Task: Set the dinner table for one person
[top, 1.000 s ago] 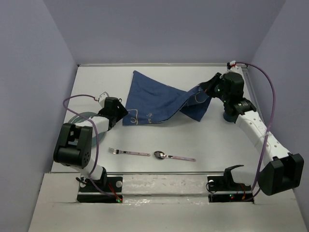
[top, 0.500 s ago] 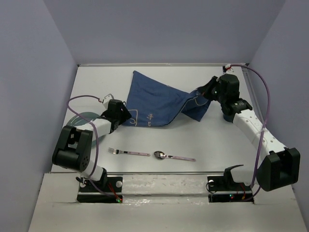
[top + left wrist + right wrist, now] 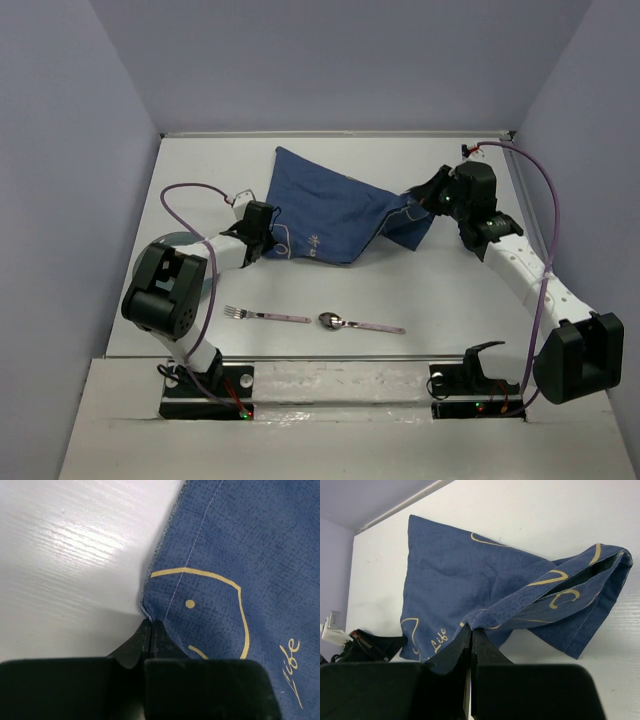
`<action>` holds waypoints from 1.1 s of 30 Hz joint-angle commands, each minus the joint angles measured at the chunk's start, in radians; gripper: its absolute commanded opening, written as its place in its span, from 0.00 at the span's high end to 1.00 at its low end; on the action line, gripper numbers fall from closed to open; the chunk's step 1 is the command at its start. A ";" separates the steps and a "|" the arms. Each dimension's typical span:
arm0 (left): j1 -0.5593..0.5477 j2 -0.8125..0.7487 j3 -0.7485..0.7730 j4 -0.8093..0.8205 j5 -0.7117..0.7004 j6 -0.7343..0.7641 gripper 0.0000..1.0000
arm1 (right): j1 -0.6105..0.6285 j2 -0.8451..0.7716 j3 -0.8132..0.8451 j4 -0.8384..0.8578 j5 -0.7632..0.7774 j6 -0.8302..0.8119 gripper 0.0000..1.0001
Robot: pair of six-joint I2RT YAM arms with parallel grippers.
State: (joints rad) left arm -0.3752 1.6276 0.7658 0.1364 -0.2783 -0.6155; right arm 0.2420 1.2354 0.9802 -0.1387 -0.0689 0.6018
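**A:** What does your left gripper (image 3: 149, 629) have?

**B:** It is closed tight, the two fingers pressed together on the near left corner of the blue cloth (image 3: 325, 205). From my left wrist I see the hem run straight in between the tips. Beside it there are yellow line drawings and a handwritten "Life".

**A:** And the right one?

**B:** My right gripper (image 3: 470, 632) is closed too, pinching a gathered fold on the cloth's right side. That side is raised and folded over on itself, and a loose flap hangs down past my fingers.

**A:** Where is the dinner table in all this?

**B:** It is the white worktop (image 3: 450, 290) that everything sits on, with my two bases at its near edge. The cloth lies across the far middle, spread between my two arms. Its left part is flat on the surface.

**A:** Anything else on it?

**B:** A fork (image 3: 265, 316) and a spoon (image 3: 360, 324) lie close to the near edge. The fork is on the left and the spoon on the right. They are in one line, apart from each other and well clear of the cloth. Both have pinkish handles pointing right.
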 commanded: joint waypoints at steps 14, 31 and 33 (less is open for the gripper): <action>0.013 -0.418 -0.059 -0.063 0.005 0.030 1.00 | -0.006 -0.148 -0.009 0.036 0.021 -0.039 1.00; 0.211 -0.758 0.283 -0.196 0.251 0.003 1.00 | -0.006 -0.304 0.279 -0.191 0.006 -0.126 1.00; 0.216 -0.770 0.375 -0.213 0.260 0.002 1.00 | -0.006 -0.301 0.325 -0.211 0.011 -0.131 1.00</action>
State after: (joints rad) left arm -0.1730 0.9283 0.9569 -0.0898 -0.0662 -0.6193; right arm 0.2420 0.9676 1.1545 -0.3416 -0.0853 0.5179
